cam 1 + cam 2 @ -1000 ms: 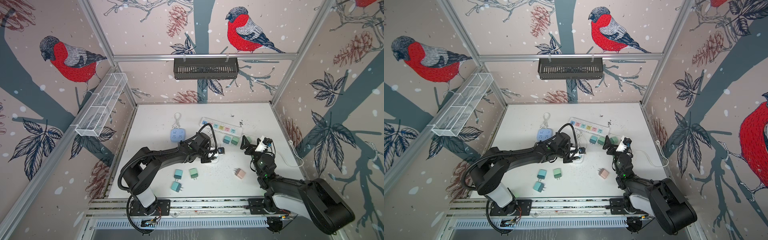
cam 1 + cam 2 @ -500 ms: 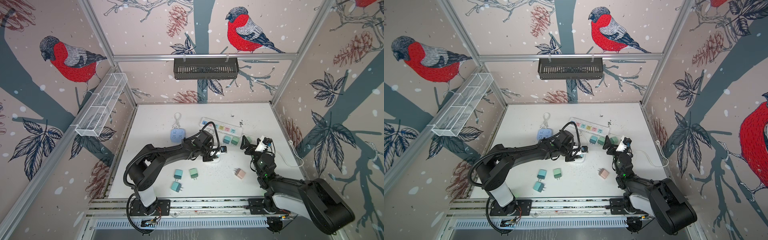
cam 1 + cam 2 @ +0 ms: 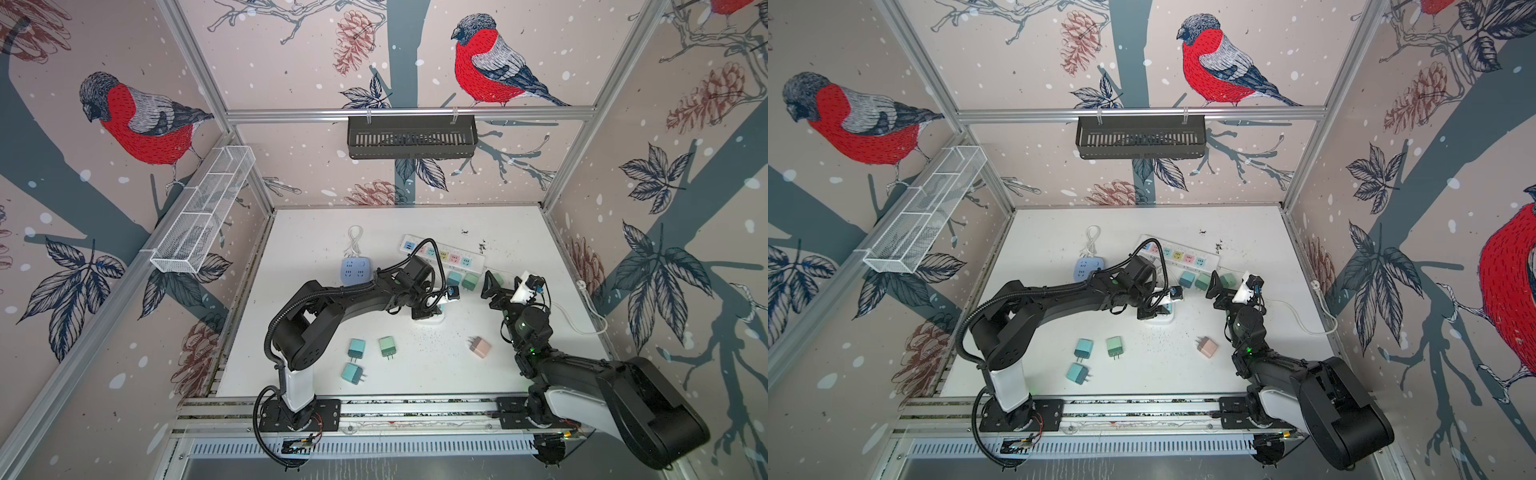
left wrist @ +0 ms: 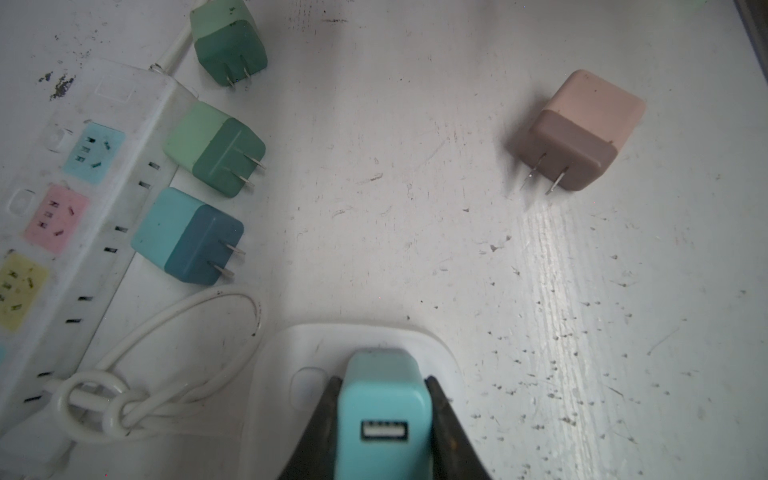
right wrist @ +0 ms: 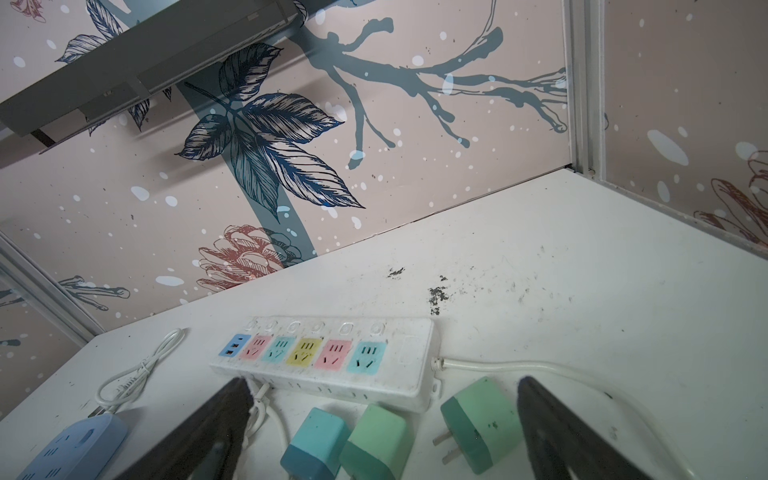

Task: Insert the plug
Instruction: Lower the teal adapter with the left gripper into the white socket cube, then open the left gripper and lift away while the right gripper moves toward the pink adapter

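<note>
While the left arm [image 3: 332, 299] has swung its elbow toward the middle of the surface [image 3: 519, 232] over the last 1 second, its tip has stayed above the white socket block [image 3: 432, 321]. The move therefore reads as a change of angle or a push, not a carry. The left jaws are narrow and clamped on 2 sides of the teal plug [image 4: 384, 399], which sits on top of that block, just in front of the long power strip [image 3: 457, 259].

That puts the task at its last step: the plug is at the socket and, by my reading, being pressed home. Its pins are hidden under its body, so I cannot tell whether it is fully seated. The USB end faces back up at the wrist camera and the pin end faces down into the block. The long axis runs between those 2 ends, close to upright and in line with the jaws.

Further right, 3 loose plugs [image 5: 378, 440] lie beside the strip, and a pink plug [image 3: 480, 347] lies apart, nearer the front. The right arm [image 3: 528, 328] has not moved. The right jaws stand wide and empty near those loose plugs.
</note>
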Controlling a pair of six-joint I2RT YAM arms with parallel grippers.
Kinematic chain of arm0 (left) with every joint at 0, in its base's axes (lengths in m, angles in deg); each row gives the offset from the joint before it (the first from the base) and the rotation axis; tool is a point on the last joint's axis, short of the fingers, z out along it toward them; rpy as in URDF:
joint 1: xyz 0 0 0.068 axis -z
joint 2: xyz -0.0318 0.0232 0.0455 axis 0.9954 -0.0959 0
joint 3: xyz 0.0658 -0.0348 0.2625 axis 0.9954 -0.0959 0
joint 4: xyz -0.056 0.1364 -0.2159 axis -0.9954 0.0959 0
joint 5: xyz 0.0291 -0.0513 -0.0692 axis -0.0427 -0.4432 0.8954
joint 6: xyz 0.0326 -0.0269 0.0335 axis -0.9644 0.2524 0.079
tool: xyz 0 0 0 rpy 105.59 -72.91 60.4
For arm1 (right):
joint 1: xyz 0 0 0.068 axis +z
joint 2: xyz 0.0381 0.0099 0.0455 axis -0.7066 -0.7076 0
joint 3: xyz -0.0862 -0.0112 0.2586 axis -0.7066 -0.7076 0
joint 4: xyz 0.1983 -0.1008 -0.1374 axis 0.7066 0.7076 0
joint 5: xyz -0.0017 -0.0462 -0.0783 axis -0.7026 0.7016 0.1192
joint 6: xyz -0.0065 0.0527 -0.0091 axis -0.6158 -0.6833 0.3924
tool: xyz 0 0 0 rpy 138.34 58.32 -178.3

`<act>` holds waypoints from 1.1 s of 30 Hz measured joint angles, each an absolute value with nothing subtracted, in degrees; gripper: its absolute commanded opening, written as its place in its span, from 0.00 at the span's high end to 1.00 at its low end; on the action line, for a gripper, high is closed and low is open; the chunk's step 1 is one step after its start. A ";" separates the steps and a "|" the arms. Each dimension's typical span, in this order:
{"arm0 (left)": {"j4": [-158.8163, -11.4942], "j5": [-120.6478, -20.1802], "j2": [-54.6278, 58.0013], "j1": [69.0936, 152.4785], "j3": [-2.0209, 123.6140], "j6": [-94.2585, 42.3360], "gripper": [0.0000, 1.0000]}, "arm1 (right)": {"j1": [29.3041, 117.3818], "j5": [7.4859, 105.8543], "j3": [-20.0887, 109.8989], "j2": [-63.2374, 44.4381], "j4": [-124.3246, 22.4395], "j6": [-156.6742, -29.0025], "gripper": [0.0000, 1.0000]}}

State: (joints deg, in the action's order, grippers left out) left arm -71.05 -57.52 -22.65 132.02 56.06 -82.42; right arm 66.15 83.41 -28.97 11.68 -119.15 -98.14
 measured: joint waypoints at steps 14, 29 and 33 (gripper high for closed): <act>-70.98 -57.59 -22.56 132.09 56.02 -82.38 0.01 | 65.93 83.17 -28.97 12.12 -119.04 -98.95 0.00; -88.92 -64.98 10.90 131.43 31.49 -72.19 0.01 | 64.64 81.92 -30.74 13.76 -119.21 -100.63 0.00; -107.66 -69.98 26.75 126.41 13.20 -63.21 0.01 | 63.51 80.02 -29.49 13.65 -118.36 -100.88 0.00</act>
